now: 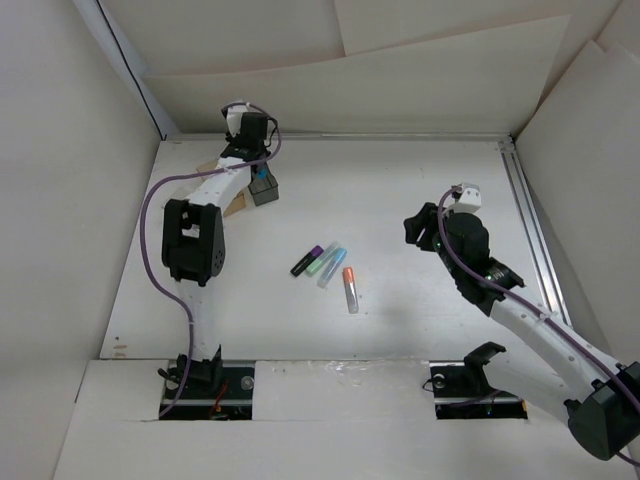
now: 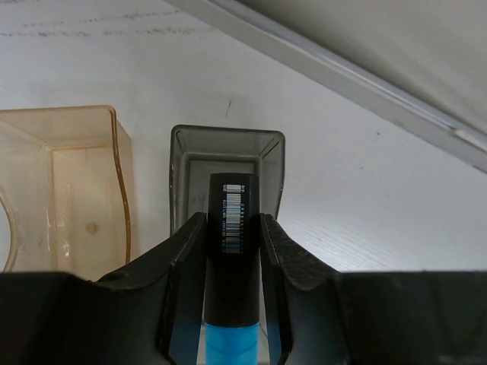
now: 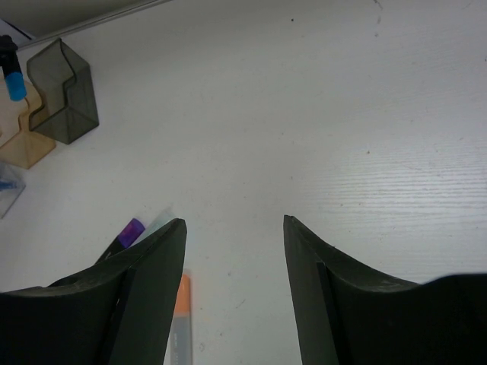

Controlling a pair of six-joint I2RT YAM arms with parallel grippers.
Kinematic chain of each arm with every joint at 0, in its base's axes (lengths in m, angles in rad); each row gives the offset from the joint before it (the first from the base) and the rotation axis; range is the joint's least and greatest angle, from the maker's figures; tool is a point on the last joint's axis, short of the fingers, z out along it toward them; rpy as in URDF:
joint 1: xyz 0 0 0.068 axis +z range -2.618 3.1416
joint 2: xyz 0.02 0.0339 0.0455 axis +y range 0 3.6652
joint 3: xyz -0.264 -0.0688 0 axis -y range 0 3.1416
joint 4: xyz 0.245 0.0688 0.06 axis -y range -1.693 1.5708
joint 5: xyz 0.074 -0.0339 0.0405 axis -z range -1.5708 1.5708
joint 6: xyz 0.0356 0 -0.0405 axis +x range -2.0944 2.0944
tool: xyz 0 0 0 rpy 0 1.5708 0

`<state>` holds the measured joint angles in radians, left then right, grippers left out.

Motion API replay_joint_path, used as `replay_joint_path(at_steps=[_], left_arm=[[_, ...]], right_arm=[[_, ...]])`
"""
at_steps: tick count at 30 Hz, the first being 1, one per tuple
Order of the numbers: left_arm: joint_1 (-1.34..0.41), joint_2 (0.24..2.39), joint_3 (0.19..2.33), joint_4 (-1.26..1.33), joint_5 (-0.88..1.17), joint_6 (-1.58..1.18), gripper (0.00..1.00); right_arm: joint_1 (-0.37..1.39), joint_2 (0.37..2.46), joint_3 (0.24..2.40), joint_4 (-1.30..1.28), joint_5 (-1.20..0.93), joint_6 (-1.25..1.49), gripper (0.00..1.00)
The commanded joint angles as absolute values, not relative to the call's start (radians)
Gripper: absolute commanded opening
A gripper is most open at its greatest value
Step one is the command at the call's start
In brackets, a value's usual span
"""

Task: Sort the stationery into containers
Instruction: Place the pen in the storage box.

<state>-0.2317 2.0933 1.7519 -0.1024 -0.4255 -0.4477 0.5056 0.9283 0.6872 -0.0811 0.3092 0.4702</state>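
- Top view: the left gripper [image 1: 259, 168] is reached out to the far left of the table [image 1: 420, 330], over the grey box [image 1: 265, 192]. The amber box [image 1: 237, 206] sits just beside it, partly under the arm. Four items lie near mid-table: purple-capped pen [image 1: 305, 262], green pen [image 1: 317, 262], light blue pen [image 1: 332, 267] and orange-capped tube [image 1: 351, 289]. The right gripper [image 1: 418, 228] hovers well apart from them.
- Step in hand, as I judge it: dropping one item into the grey box; four remain to sort.
- Left wrist view: the jaws are clenched on a black marker [image 2: 232, 262] with a barcode label and a blue lower part. Its tip points into the mouth of the grey box. The top view hides this grip.
- Next move likely calls for opening the jaws once the marker is in line with the box, and clear of the near wall.
- Right wrist view: the jaws are spread wide, with nothing between them. The purple-capped pen and orange-capped tube peek out beside the left finger. A sliver of clear box [image 3: 6, 190] shows at the frame edge, and I cannot find it in the other views.
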Motion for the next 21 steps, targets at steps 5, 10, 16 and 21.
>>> replay_joint_path(at_steps=[5,10,16,21], left_arm=[[-0.221,2.135,1.795,-0.069,-0.428,-0.403,0.14],[-0.221,2.148,1.804,-0.069,-0.428,-0.393,0.25],[-0.232,2.128,1.804,-0.069,-0.437,-0.382,0.47],[-0.256,2.016,1.78,-0.069,-0.428,-0.364,0.61]], right_arm=[[0.515,0.925,0.715,-0.029,0.304,0.462,0.6],[0.515,0.946,0.715,-0.02,0.304,0.462,0.6],[0.515,0.946,0.715,-0.02,0.304,0.462,0.6],[0.515,0.956,0.715,-0.02,0.304,0.462,0.6]])
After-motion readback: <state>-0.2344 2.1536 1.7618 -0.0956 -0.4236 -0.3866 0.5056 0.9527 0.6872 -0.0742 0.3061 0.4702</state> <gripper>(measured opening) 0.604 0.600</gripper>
